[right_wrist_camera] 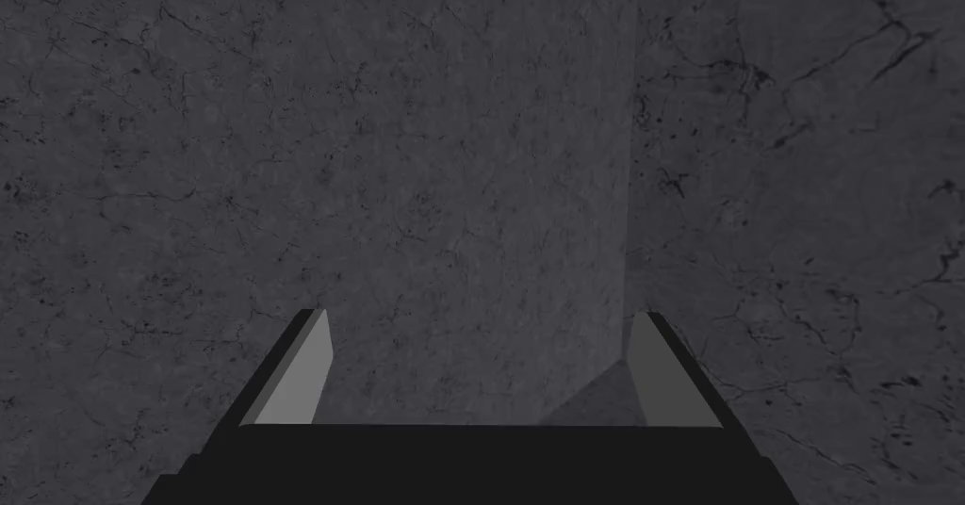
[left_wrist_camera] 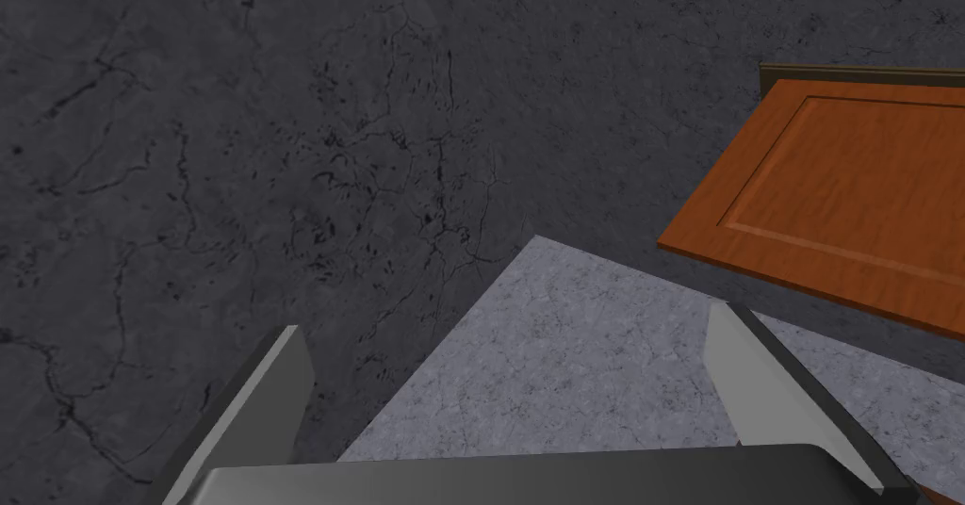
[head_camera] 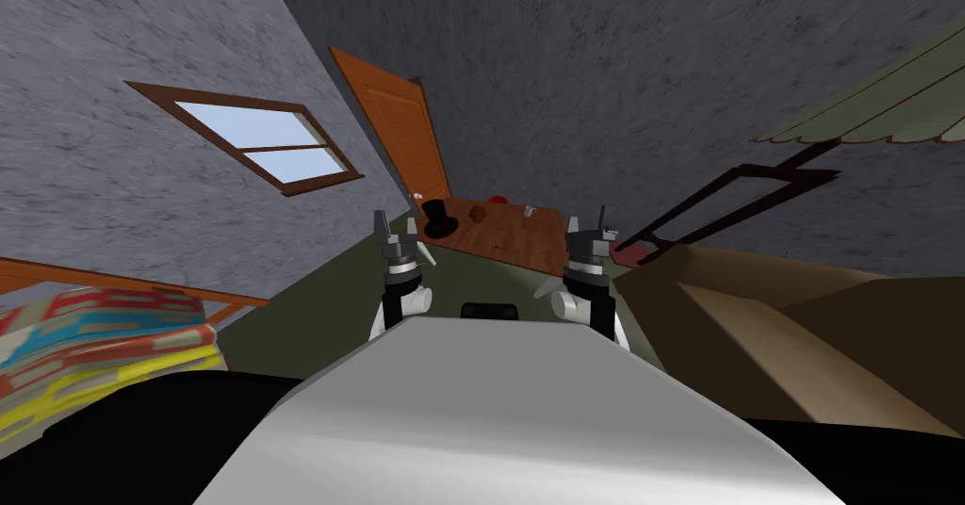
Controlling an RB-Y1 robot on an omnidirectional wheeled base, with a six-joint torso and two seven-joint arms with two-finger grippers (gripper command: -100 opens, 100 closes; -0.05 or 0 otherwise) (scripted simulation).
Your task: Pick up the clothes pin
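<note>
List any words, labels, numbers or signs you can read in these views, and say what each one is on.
None: no readable text stands anywhere in these views.
The door, window, table, black hat and striped bedding carry no lettering.
The small pale item on the table, possibly the clothes pin, is too small to show any marking.
</note>
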